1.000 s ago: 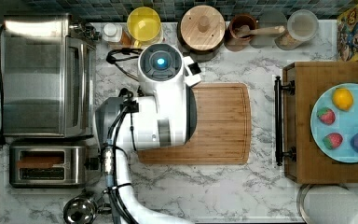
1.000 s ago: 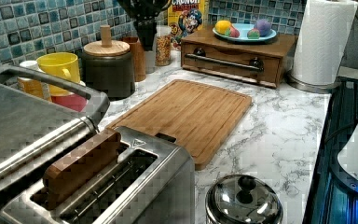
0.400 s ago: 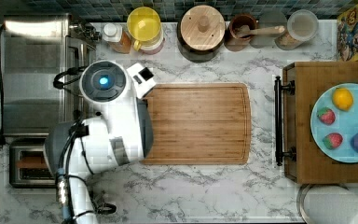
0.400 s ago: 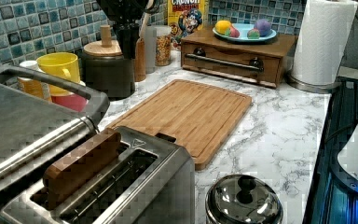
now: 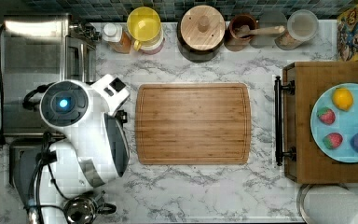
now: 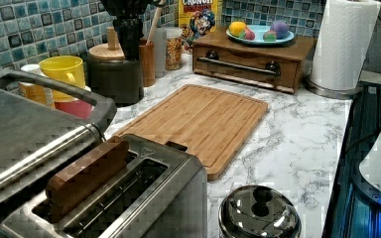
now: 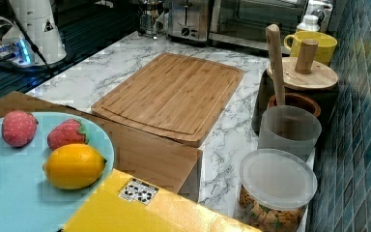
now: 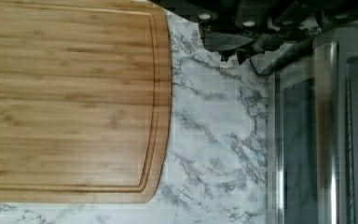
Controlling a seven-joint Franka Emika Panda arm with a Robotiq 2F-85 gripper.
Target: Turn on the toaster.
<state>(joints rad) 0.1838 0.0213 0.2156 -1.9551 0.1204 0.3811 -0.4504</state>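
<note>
One step was in hand, the approach: the toaster (image 6: 129, 198) stood at the table's (image 5: 205, 191) near corner beside the toaster oven (image 5: 37, 70), its lever not yet pressed, and the gripper (image 8: 242, 35), whose opening I could not tell, needed to come down onto that lever

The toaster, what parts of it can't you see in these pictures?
- Top view: the robot arm covers most of the toaster, so the slots and lever are hidden.
- Left view: the toaster is cut off by the picture's bottom and left edges; a brown slice stands in one slot, and the black lever shows at the far end.
- Right view: the toaster is far off and cut by the top edge; its lever position is too small to tell.
</note>
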